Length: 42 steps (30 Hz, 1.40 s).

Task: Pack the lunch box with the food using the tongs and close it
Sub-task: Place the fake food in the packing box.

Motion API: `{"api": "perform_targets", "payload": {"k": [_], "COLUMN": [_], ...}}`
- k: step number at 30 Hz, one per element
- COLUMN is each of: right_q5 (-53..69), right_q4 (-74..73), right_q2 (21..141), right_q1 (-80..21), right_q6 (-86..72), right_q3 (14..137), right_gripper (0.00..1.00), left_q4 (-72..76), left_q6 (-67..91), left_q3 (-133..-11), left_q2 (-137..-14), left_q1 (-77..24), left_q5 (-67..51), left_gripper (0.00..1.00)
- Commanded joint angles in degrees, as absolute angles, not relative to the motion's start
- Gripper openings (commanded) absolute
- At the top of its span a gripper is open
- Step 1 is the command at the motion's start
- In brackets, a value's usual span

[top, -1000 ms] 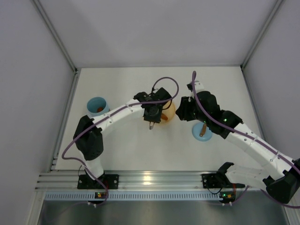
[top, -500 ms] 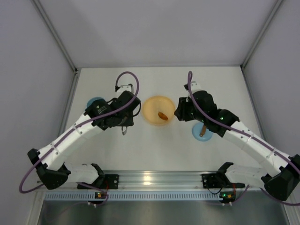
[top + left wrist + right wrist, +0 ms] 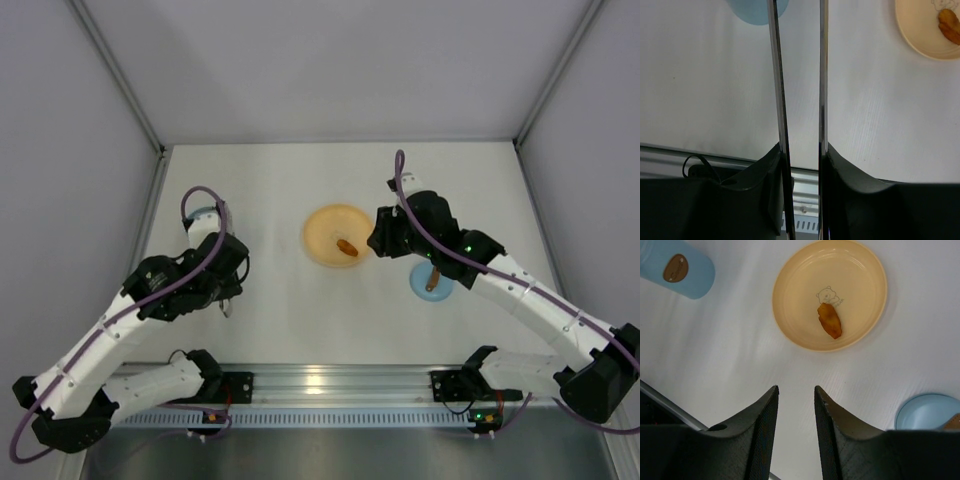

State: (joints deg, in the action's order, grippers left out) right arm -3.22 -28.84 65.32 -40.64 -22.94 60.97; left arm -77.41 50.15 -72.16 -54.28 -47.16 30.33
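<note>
The left gripper (image 3: 800,152) is clamped on the tongs (image 3: 780,100). Their two silver arms run straight out from between its fingers, a little apart, and the tips are out of the wrist view. It hangs over the left side of the table (image 3: 280,320), near the lunch box (image 3: 201,214) — the open blue tub, with a brown piece of food (image 3: 674,268) inside. One orange piece (image 3: 347,247) lies on the orange plate (image 3: 322,222) mid-table. The right gripper (image 3: 796,402) hovers just beside that plate — fingers apart, nothing between them. The blue lid (image 3: 420,288) lies flat under the right arm, knob up.
</note>
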Motion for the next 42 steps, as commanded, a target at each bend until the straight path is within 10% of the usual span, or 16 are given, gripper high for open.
{"api": "perform_targets", "payload": {"k": [1, 42], "right_q5": [-2.6, -1.5], "right_q4": [-26.7, -26.2], "right_q2": [65.5, 65.2], "right_q1": [-40.5, -40.5], "right_q6": [-22.2, -22.9], "right_q3": [63.6, 61.7], "right_gripper": [0.34, 0.34], "left_q4": [-86.4, -85.1], "left_q6": [51.9, 46.5], "left_q3": [-70.0, -68.6], "left_q2": [-52.7, -54.1], "left_q1": [-45.4, -38.2], "left_q5": [32.0, 32.4], "left_gripper": [0.18, 0.29]}}
